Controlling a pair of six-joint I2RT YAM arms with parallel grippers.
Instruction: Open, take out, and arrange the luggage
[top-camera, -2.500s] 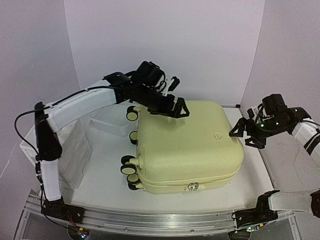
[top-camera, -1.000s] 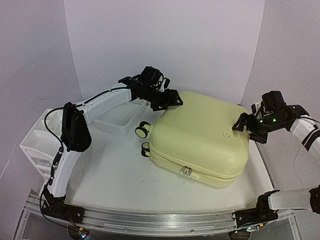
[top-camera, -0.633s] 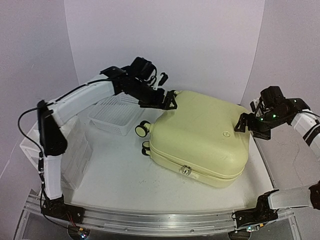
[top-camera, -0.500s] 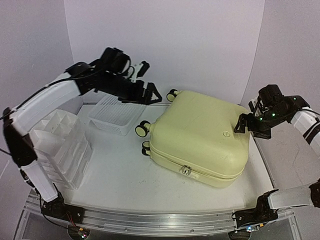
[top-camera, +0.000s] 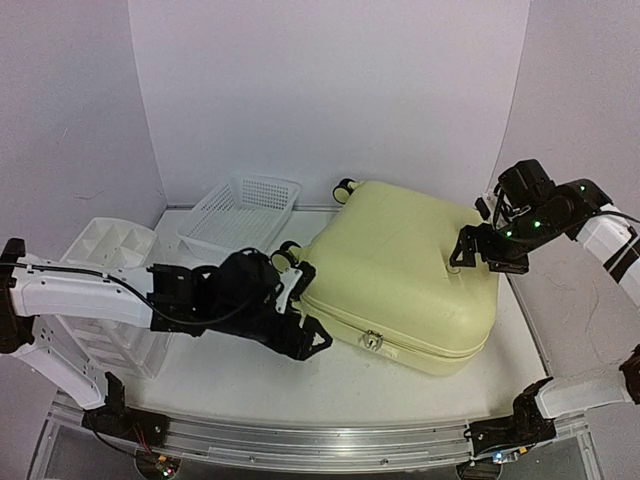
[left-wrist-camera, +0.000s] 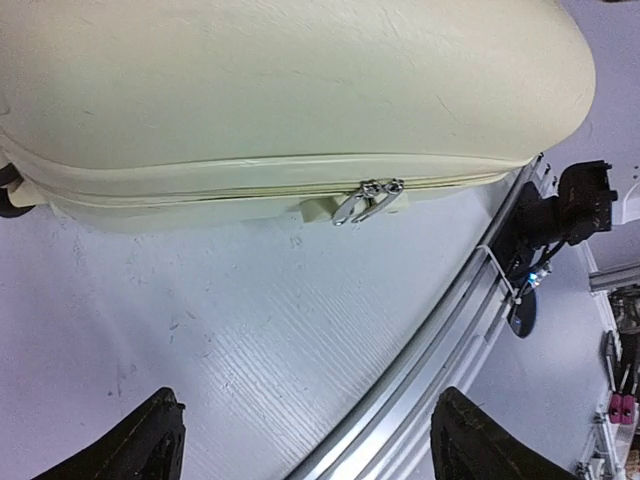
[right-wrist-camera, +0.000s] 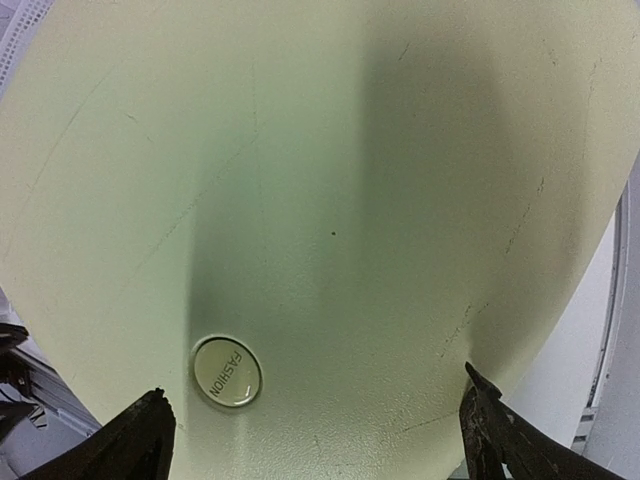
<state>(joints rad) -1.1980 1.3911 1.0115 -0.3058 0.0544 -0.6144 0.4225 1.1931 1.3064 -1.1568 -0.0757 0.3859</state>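
Rail (top-camera: 300, 438): aluminium, nearest my view.
Left gripper (top-camera: 306, 338): jaws spread, empty, low over table (top-camera: 225, 385), just short of luggage (top-camera: 400, 275) front seam.
Zipper pulls (left-wrist-camera: 368, 200): together on that seam, directly ahead of left jaws.
Luggage: closed, lying flat, right of centre.
Right gripper (top-camera: 478, 256): jaws spread over luggage's far-right lid, near round badge (right-wrist-camera: 227, 372); I cannot tell contact.
Basket (top-camera: 243, 208): far left.

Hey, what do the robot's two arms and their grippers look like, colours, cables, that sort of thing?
Both arms have white link shells with black joints: left arm, right arm. A thin black cable runs along the left one. The left gripper and right gripper are black, each with two dark tapered fingers. Small green lights glow on the right wrist.
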